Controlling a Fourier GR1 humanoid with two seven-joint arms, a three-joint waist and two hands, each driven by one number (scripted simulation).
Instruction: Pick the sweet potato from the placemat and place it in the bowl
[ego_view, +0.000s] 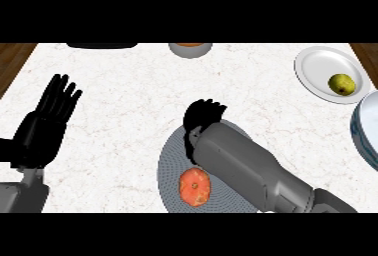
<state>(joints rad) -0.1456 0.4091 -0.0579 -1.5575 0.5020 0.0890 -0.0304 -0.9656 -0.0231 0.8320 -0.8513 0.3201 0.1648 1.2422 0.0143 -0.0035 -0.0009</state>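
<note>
Resting on ribbed round placemat (171, 165): orange sweet potato (195, 186).

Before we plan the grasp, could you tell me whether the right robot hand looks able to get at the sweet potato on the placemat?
Probably yes. The sweet potato lies uncovered on the placemat, just left of the right forearm. The right robot hand sits past it, at the mat's far edge, so it would likely need to draw back.

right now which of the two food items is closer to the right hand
The orange sweet potato on the grey placemat, just beside the right forearm below the right hand. The yellow-green fruit sits far off on the white plate.
</note>
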